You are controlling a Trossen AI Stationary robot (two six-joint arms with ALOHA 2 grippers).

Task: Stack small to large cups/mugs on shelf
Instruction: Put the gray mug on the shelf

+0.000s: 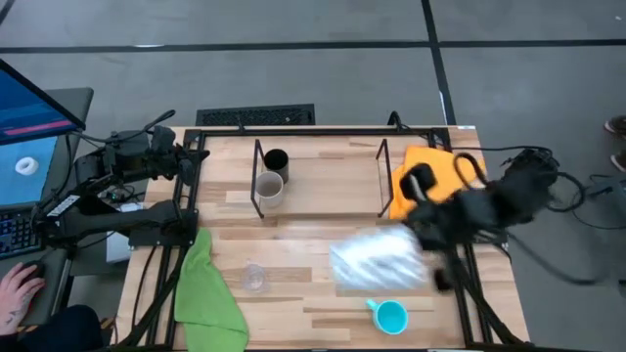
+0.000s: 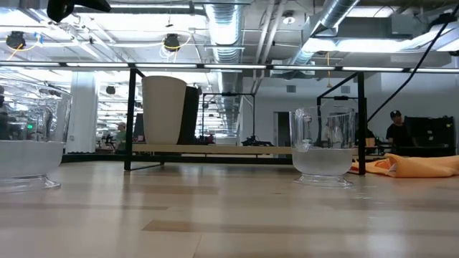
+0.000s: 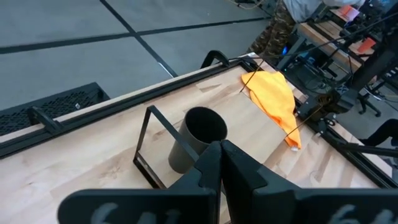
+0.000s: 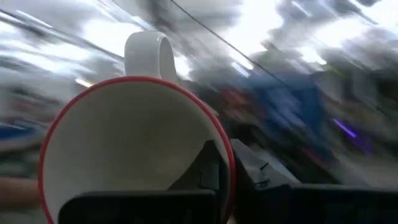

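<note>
My right gripper [image 1: 416,240] is shut on a white mug [image 1: 380,260] with a red rim and holds it above the table's right half. It shows blurred in the high view. On the shelf [image 1: 323,200] a black mug [image 1: 276,159] and a grey-beige mug [image 1: 269,189] stand upright side by side at its left end. A clear glass cup [image 1: 254,277] and a light blue mug [image 1: 389,315] stand on the table nearer the front. The low view shows two glass cups [image 2: 25,150] [image 2: 324,147]. My left gripper [image 3: 221,152] is shut, held over the table's left edge, left of the shelf's left end. My right gripper has the white mug by its wall at the red rim [image 4: 227,163]. One finger [image 4: 208,171] is inside the mug and the other [image 4: 261,177] outside. The grip lies about a quarter of the way round the rim from the handle [image 4: 146,53]. The mug is lifted clear of the table.
An orange cloth [image 1: 430,174] lies at the shelf's right end. A green cloth [image 1: 207,293] hangs over the table's front left. People stand in the room beyond the table [image 2: 398,129], and a hand [image 1: 18,291] rests at a keyboard on the left.
</note>
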